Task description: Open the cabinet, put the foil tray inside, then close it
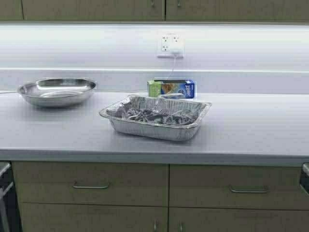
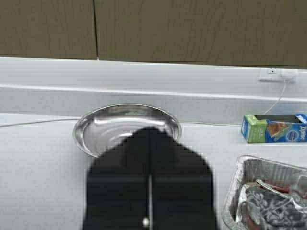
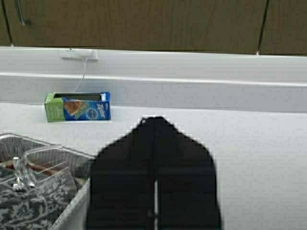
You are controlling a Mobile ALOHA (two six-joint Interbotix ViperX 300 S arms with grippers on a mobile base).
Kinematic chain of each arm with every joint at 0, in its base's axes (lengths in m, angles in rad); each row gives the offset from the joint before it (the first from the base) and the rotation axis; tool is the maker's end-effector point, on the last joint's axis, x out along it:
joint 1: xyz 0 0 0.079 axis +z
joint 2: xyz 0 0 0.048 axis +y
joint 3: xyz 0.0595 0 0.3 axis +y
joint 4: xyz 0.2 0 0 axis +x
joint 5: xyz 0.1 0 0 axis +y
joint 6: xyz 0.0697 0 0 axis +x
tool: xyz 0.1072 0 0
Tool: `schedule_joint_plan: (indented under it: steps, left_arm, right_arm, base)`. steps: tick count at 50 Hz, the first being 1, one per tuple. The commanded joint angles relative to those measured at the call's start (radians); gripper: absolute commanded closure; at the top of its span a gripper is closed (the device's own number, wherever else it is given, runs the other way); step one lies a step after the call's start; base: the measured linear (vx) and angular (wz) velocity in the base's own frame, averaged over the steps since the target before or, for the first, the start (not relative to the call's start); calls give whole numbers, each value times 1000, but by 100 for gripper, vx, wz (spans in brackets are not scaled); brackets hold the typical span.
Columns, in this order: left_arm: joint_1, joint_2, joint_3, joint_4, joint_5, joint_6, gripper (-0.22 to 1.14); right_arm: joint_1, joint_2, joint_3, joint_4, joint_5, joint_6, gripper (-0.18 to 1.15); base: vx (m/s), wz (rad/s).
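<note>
Tray (image 1: 155,117) on counter (image 1: 251,130), centre, slightly right; grey patterned cloth and utensils inside. Not lifted, not gripped. Cabinet (image 1: 96,8) above, far edge of scene, both doors flush; pulls just visible at the seam. No step of the task done as judged here: opening, placing, closing all left.

Left gripper (image 2: 149,143) fingers pressed together, holding nothing, near side of counter, facing bowl (image 1: 57,91). Right gripper (image 3: 154,132) likewise pressed together, holding nothing, just right of tray.

Bowl well left of tray. Bag box (image 1: 171,89) just behind tray, against backsplash. Outlet (image 1: 170,46) with cord above box. Box close behind tray.
</note>
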Motion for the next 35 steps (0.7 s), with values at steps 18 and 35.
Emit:
schedule_joint_plan:
  steps: [18, 35]
  left_arm:
    - [-445, 58, -8, 86, -17, -34, -7]
    - [-586, 502, -224, -9, -293, -21, -10]
  right_arm:
    - [413, 98, -64, 8, -58, 15, -4]
    - [483, 433, -290, 100, -242, -9, -6]
  base:
    - [27, 3]
    - [15, -4]
